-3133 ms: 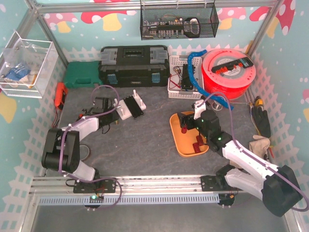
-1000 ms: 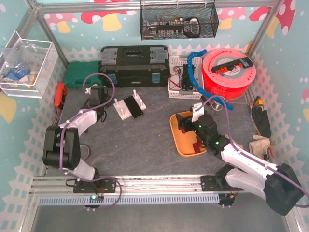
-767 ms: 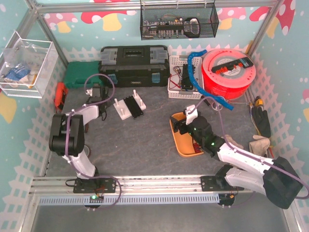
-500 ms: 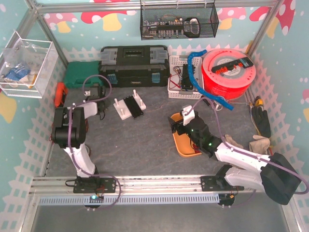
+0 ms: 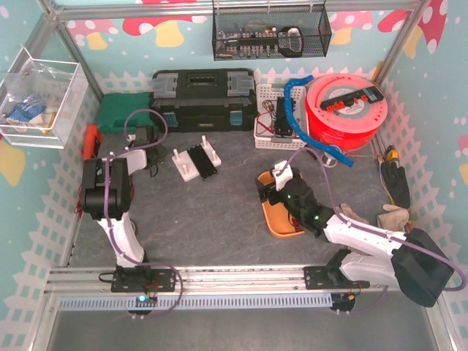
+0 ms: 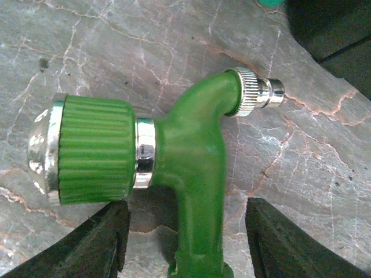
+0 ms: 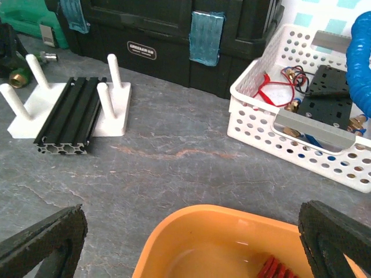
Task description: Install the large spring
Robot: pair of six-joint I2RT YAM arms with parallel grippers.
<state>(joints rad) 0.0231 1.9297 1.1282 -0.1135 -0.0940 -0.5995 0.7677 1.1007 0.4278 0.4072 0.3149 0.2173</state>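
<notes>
Roughly, table (image 5: 219, 219): grey stone-look mat, matte, flat, pale veins.
Tool case (image 5: 202, 99): black hard plastic, boxy, see-through blue latches, at the back edge.
Reel (image 5: 345, 110): red plastic, round, back right.
Basket (image 7: 261, 116): white perforated plastic, holds wires and brass-tipped parts.
Tray (image 7: 197, 243): orange, smooth, glossy, rounded rim, just under the right gripper.
White base (image 7: 113, 110): matte plastic plate with four upright round pegs, well left of the tray.
Rail (image 7: 69, 119): black grooved metal-look bar lying between the pegs.
Nozzle (image 6: 185, 162): green ribbed hose head with chrome rings, lying on the table; likely a task part.
Right gripper (image 7: 191, 214): fingers spread wide, nothing between them, over the tray's far rim.
Left gripper (image 6: 185, 231): fingers apart on either side of the nozzle handle, gaps on both sides, not pinching.
Spring (image 7: 271, 269): red ribbed coil in the tray's near part, mostly cut off by the frame edge; hidden under the arm from above.
Spring handling: probably light, stiff wire that gives along its length; round, so it may roll or pop out of a pinch.
Spring hold: across the middle coils, gently; avoid the ends.
</notes>
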